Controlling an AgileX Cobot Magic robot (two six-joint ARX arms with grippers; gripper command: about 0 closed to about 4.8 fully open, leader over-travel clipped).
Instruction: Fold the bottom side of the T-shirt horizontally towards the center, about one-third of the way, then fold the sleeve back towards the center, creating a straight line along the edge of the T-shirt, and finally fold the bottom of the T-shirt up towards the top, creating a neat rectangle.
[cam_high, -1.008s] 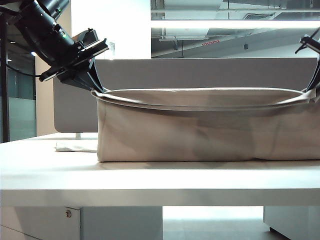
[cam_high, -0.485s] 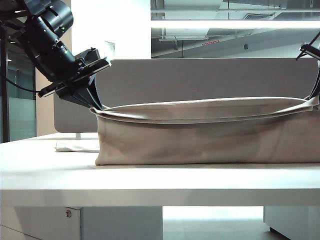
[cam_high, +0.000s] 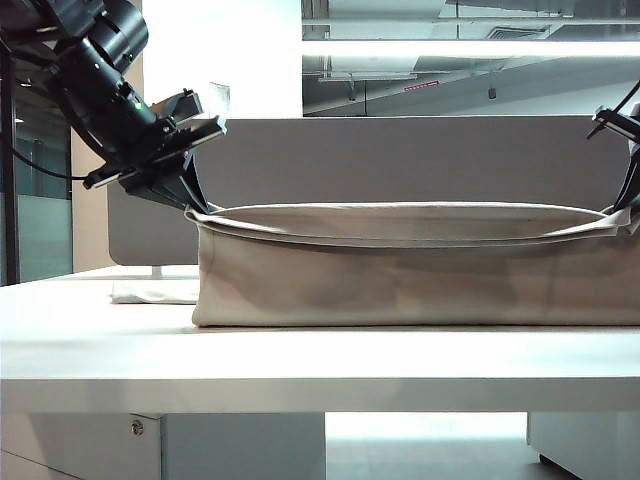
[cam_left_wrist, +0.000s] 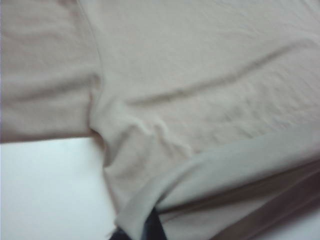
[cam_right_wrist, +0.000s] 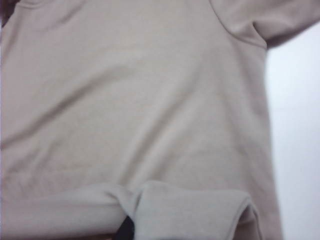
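Lifted above a white table (cam_high: 100, 350): the bottom of the T-shirt (cam_high: 400, 240), stretched as a long hemmed band between two corners, with the rest of the T-shirt (cam_high: 420, 285) hanging down as a beige curtain to the tabletop. At nine o'clock of the cloth in the exterior view, left gripper (cam_high: 196, 206), pressed together, pinching the hem corner. At three o'clock, at the frame edge, right gripper (cam_high: 622, 212), likewise pinched tight on the opposite corner. Below both wrist cameras, shirt body and sleeve (cam_left_wrist: 45, 70) spread over the white surface.
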